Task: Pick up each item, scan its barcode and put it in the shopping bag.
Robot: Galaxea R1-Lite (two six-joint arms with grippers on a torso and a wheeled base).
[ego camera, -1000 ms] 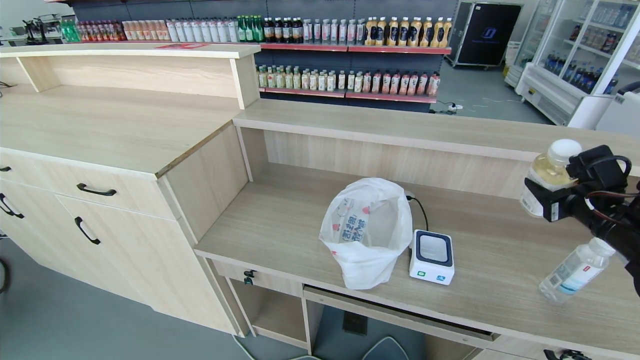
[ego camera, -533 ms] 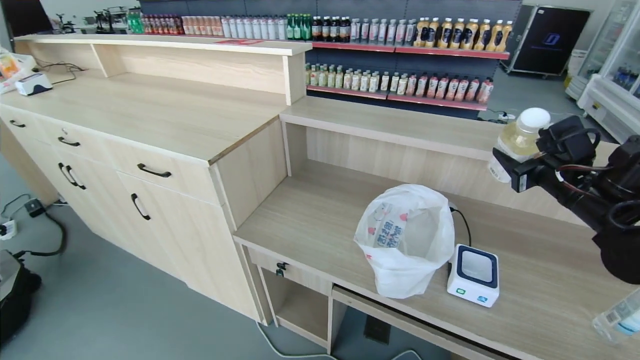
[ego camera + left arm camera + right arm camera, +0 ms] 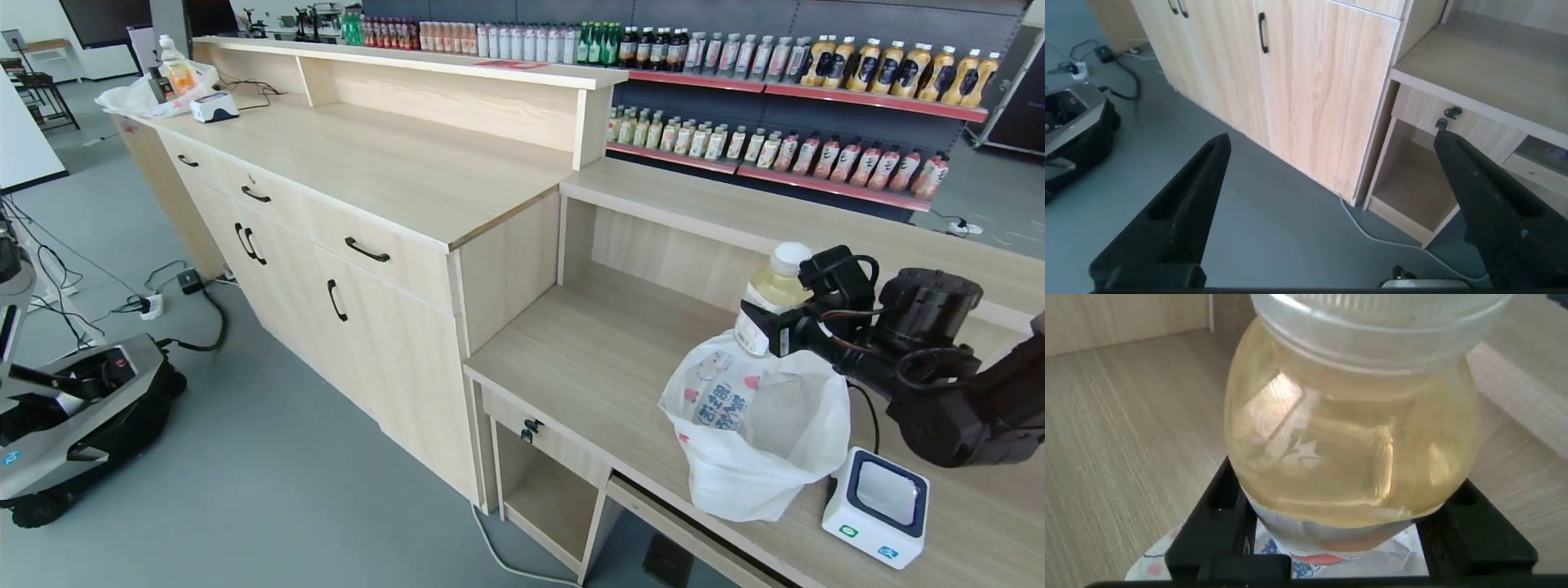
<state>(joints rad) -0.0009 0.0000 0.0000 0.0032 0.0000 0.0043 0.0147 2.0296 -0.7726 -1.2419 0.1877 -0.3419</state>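
The pale wood bench [image 3: 604,351] carries a white shopping bag [image 3: 759,441] with blue and red print, and a scanner [image 3: 878,506] just beside it. The right gripper [image 3: 769,335] grasps a yellowish bottle [image 3: 774,286] above the bag's mouth; its label is unreadable. The left gripper [image 3: 1331,212] is spread wide over the floor.

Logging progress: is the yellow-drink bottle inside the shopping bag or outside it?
Outside: the right gripper holds the bottle upright just above the shopping bag's open mouth.
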